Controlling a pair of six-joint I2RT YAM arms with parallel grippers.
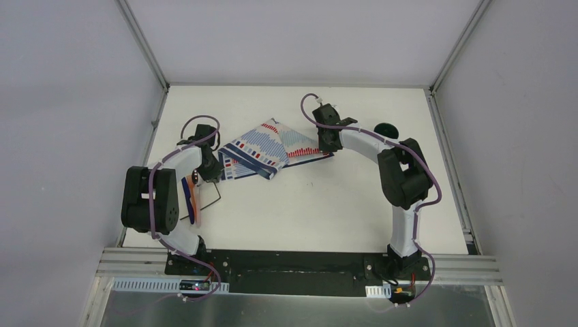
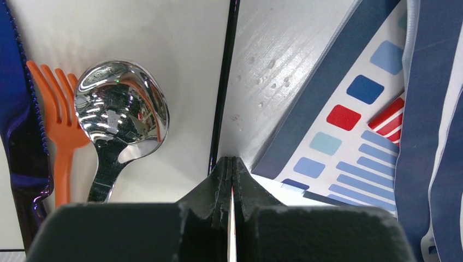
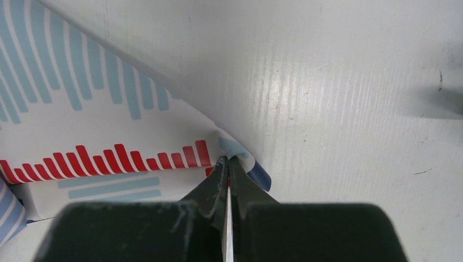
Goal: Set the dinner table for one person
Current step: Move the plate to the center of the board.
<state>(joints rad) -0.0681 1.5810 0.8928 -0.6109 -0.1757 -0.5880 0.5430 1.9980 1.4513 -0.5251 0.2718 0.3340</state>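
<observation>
A red, blue and white striped cloth (image 1: 262, 151) lies crumpled and partly folded on the white dinner table (image 1: 307, 204). My left gripper (image 1: 208, 165) is shut on the cloth's left edge; in the left wrist view (image 2: 232, 161) a thin sliver of cloth (image 2: 355, 125) shows between the closed jaws. My right gripper (image 1: 328, 144) is shut on the cloth's right corner; the right wrist view (image 3: 228, 159) shows the jaws pinching the cloth (image 3: 109, 125) just above the table (image 3: 338, 109).
A shiny spoon (image 2: 120, 109), an orange fork (image 2: 57, 120) and a blue knife (image 2: 16, 109) lie side by side left of my left gripper, by the table's left edge (image 1: 192, 197). A thin black line (image 2: 221, 82) runs beside them. A dark round object (image 1: 386, 128) sits behind the right arm.
</observation>
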